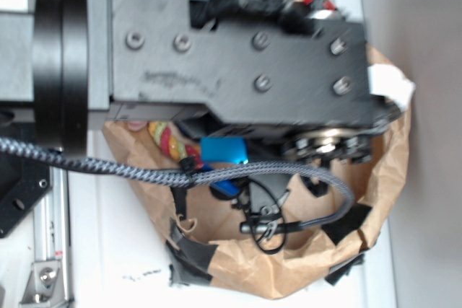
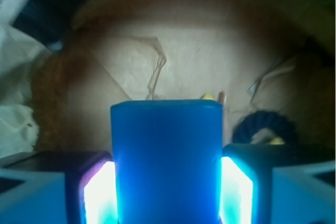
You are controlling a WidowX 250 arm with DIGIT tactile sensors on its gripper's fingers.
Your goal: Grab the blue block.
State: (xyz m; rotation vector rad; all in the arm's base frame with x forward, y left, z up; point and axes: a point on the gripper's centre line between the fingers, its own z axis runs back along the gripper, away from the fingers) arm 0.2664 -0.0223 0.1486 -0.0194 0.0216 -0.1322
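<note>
The biggest thing in the exterior view is the black robot arm [image 1: 238,48], which covers most of a crumpled brown paper bag [image 1: 375,192] lying open on the white desk [image 1: 101,250]. Inside the bag, under the arm, a multicoloured twisted rope [image 1: 167,141] shows at the left and a grey braided cable [image 1: 108,164] crosses in front.

The blue block [image 2: 167,161] sits between the fingers of the gripper [image 2: 167,192]: in the wrist view a glowing pad [image 2: 100,192] presses each long side with no gap showing, so the gripper is clamped on the block. The exterior view shows only a small sky-blue patch of it just below the arm.

Its faces look plain, smooth and hard-edged with softly rounded corners, so I judge it stiff, light and not fragile, but somewhat slippery; a firm squeeze across the narrow width, as here, seems the right hold, and a hold well down the slab should resist twisting better than one at the tip.

In the wrist view its long axis runs straight away from the camera, out beyond the fingertips toward the bag's paper floor. Whether it rests on the paper or hangs clear cannot be told.

To the right, a dark navy rope [image 2: 265,124] curls on the paper, apart from the block.
</note>
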